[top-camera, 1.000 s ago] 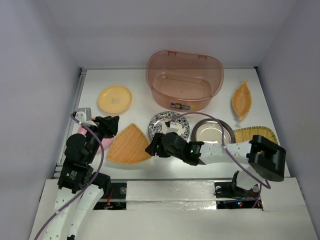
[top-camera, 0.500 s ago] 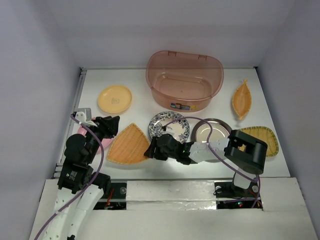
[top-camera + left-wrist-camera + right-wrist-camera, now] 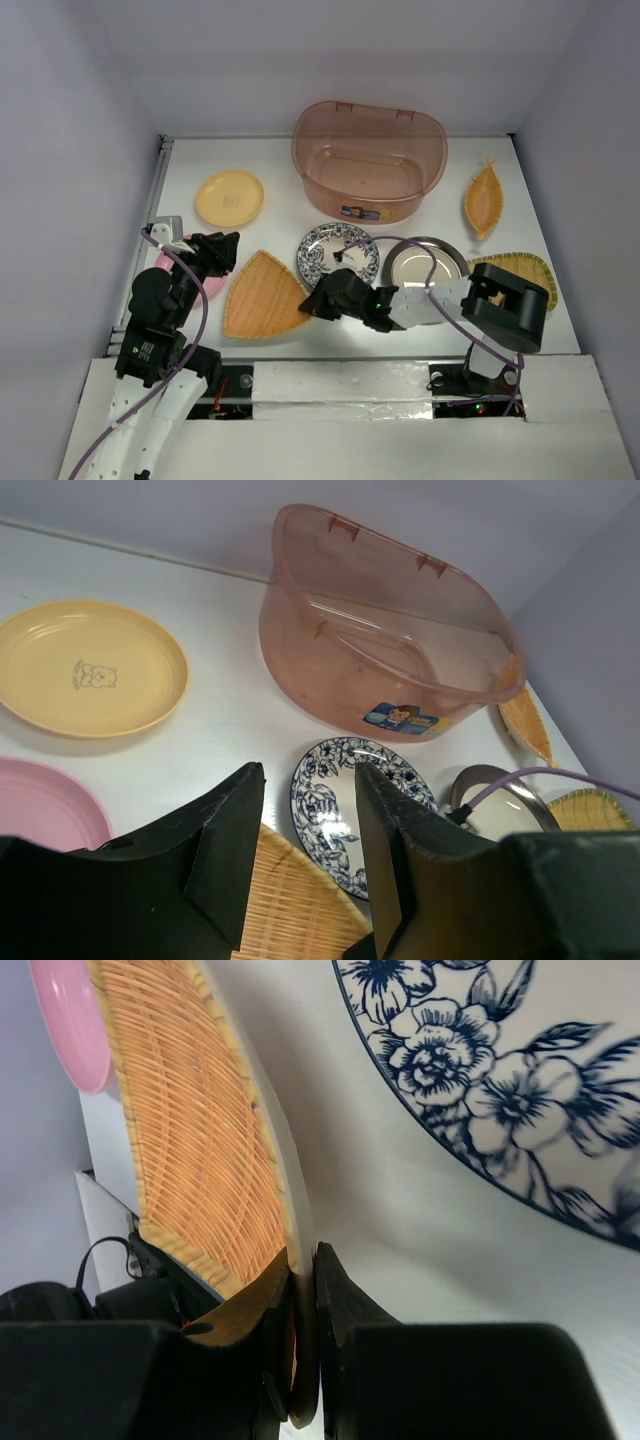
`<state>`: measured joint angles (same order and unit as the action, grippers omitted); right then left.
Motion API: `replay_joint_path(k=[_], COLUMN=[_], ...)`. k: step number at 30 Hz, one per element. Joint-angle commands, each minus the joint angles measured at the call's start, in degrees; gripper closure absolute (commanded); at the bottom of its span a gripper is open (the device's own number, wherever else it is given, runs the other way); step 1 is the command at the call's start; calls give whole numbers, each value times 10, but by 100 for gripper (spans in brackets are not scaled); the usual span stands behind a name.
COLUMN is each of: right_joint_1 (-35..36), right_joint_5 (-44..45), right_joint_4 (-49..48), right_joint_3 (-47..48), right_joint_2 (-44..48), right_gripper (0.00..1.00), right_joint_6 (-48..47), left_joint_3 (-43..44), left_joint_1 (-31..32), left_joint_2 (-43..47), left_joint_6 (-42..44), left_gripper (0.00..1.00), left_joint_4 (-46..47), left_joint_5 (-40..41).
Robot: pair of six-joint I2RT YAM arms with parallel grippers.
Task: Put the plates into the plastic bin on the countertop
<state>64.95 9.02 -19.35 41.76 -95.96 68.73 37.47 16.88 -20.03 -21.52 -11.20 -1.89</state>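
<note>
While my right jaws pinch shut on the rim of the orange woven triangular plate point(image 3: 262, 295) lying on the white table point(image 3: 278, 205), I judge it light, stiff and grippy. My left jaws hang part-open, empty.

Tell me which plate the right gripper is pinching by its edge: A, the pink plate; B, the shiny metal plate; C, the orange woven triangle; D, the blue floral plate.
C: in the right wrist view the right gripper is shut on the rim of the orange woven triangle, while the blue floral plate lies untouched beside it.
</note>
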Motion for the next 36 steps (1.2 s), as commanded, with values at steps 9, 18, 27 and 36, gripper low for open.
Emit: replay_joint_path(k=[9, 18, 27, 36], right_joint_1=[-24, -293, -447, -490], right_joint_5=[143, 66, -67, -127], right_joint_4=[159, 173, 248, 354], right_joint_3=[42, 139, 393, 577], right_joint_2=[310, 373, 132, -61], right_gripper=[100, 100, 100, 100], right_joint_6=[-136, -293, -358, -388], left_joint_3=[16, 14, 10, 10], left_joint_1=[2, 2, 2, 12], left_joint_2=[7, 9, 22, 30], left_joint_6=[-1, -2, -2, -2], left_gripper=[61, 60, 58, 56], left_joint_4=[-1, 5, 7, 6], left_joint_5=[49, 37, 32, 36])
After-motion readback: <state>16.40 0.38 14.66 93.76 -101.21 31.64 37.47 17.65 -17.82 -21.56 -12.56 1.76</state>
